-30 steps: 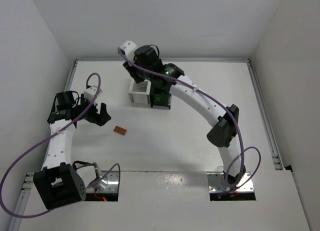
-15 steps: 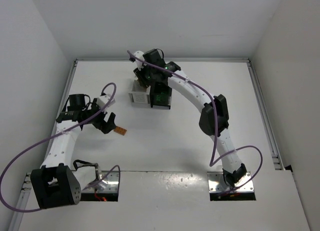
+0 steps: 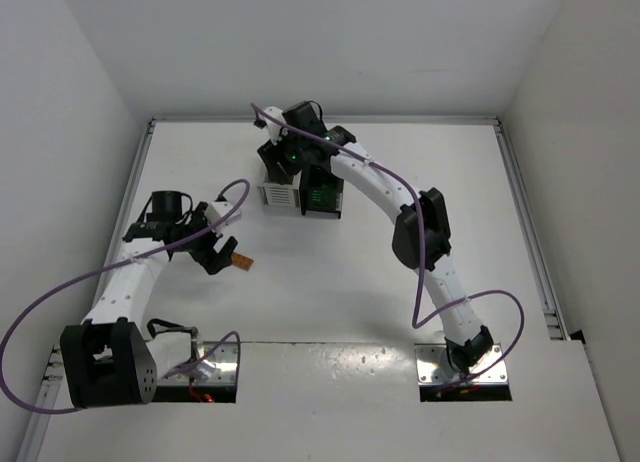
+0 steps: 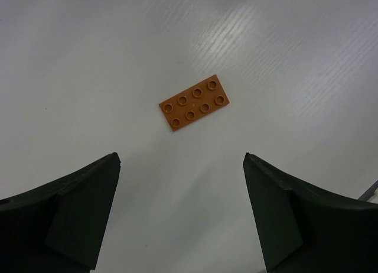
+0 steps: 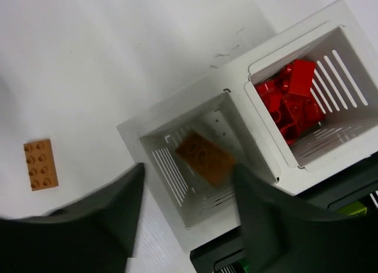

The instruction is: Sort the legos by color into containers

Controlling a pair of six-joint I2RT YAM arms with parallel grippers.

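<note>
A flat orange-brown lego plate (image 4: 195, 103) lies on the table (image 3: 330, 272), also seen as a plate (image 3: 240, 263) in the top view. My left gripper (image 4: 182, 214) hovers just short of it, open and holding nothing. My right gripper (image 5: 188, 184) is over the containers, its jaws apart. An orange-brown brick (image 5: 205, 158) sits tilted and blurred inside the nearer white bin (image 5: 177, 113), close to the right finger, with a clear gap on its other side. The second white bin (image 5: 295, 33) holds several red legos (image 5: 289, 101). A corner of the black bin (image 5: 331, 196) shows below.
The containers (image 3: 279, 194) cluster at the table's far middle, with the black one (image 3: 322, 197) on the right. A green brick (image 5: 353, 209) peeks from the black bin. Raised rails run along the table's left and right edges.
My right gripper has swung in over the white bin and its jaws have parted, letting go of the orange-brown brick. My left gripper has moved right, towards the orange plate.
</note>
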